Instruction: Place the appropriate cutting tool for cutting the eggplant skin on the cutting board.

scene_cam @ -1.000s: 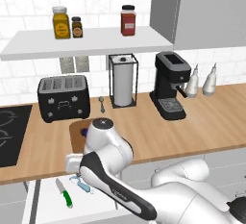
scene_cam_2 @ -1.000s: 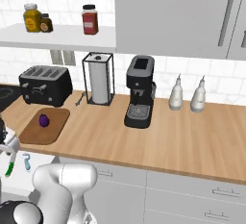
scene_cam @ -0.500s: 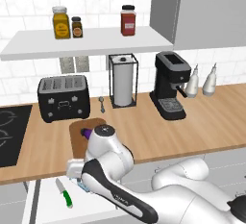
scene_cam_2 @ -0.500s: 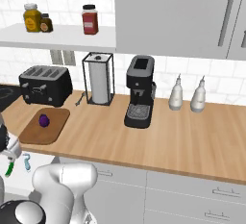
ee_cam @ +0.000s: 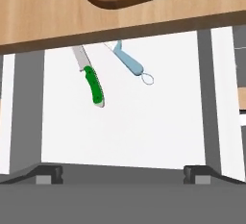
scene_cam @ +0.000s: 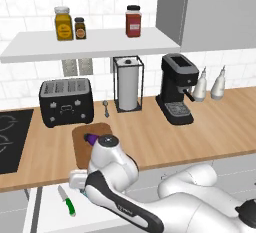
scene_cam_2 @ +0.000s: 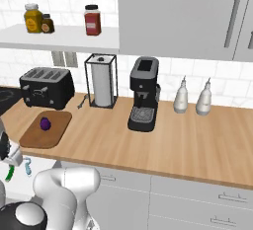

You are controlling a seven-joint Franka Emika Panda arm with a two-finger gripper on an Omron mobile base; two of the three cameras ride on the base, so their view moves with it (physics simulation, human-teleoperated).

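Jaws: my gripper [ee_cam: 123,170] hangs with tips wide apart, holding nothing.
Peeler: the peeler [ee_cam: 129,62] lies in the open white drawer [ee_cam: 144,122] under the counter [scene_cam: 200,127] edge, just right of the green knife [ee_cam: 92,82].
Board: cutting board [scene_cam_2: 47,130] above, eggplant [scene_cam_2: 45,124] on it.
Risk: drifting left, I'd grab the knife; the peeler's head is tucked under the counter edge.
Room: bare drawer floor on the near side.

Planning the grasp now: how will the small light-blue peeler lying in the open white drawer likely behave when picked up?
The small light-blue peeler looks slim and short, so probably light and rigid. It lies flat on the smooth white drawer floor, so it may skid when the fingers close. Its handle tapers to a thin loop, so a grip there could pivot; mid-handle seems safer.
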